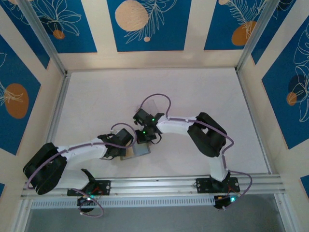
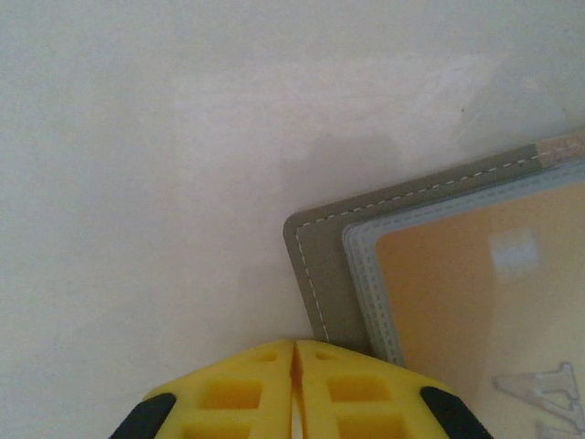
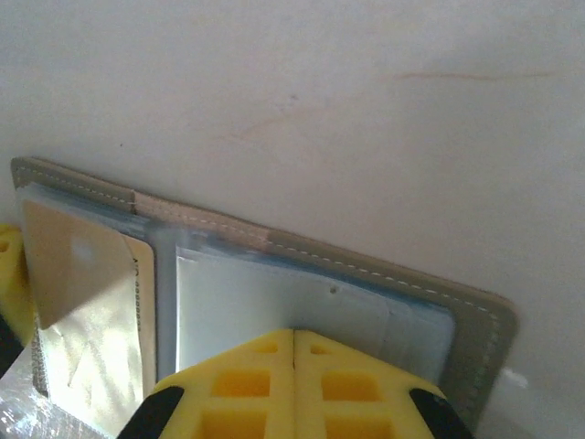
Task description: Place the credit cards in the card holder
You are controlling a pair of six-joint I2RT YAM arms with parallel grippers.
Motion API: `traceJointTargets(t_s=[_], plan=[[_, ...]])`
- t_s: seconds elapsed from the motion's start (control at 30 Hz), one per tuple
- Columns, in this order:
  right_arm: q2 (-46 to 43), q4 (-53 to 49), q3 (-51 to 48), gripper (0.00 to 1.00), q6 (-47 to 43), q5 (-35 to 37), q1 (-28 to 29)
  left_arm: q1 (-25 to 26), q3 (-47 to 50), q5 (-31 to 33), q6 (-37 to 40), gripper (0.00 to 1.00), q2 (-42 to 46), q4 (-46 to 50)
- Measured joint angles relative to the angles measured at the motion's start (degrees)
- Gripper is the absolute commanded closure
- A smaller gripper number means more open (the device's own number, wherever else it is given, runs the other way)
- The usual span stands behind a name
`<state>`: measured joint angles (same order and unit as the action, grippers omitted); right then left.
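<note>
Lying open, card holder (image 3: 475,338) with tan card (image 3: 73,265) in one pocket; left hand (image 2: 294,366), right hand (image 3: 294,357) shut, empty.

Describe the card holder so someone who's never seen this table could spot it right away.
On the white table, look near the front middle, where the left gripper and right gripper meet. The card holder lies open and flat at their fingertips. Its grey stitched border around pale-blue pockets, one side showing a tan card, sets it apart.

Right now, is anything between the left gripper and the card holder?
Nothing visible. The shut left gripper sits right beside the open card holder at its grey corner, over bare table. A tan card lies inside the holder.
</note>
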<state>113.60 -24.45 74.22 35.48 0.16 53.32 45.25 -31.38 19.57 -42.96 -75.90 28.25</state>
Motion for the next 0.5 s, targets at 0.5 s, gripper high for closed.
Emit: traceJointTargets(t_s=[0.5], plan=[[4.3, 13.0, -1.6, 1.00, 5.3, -19.9, -0.8, 0.0, 0.0, -0.2, 1.1, 0.84, 0.4, 0.0]])
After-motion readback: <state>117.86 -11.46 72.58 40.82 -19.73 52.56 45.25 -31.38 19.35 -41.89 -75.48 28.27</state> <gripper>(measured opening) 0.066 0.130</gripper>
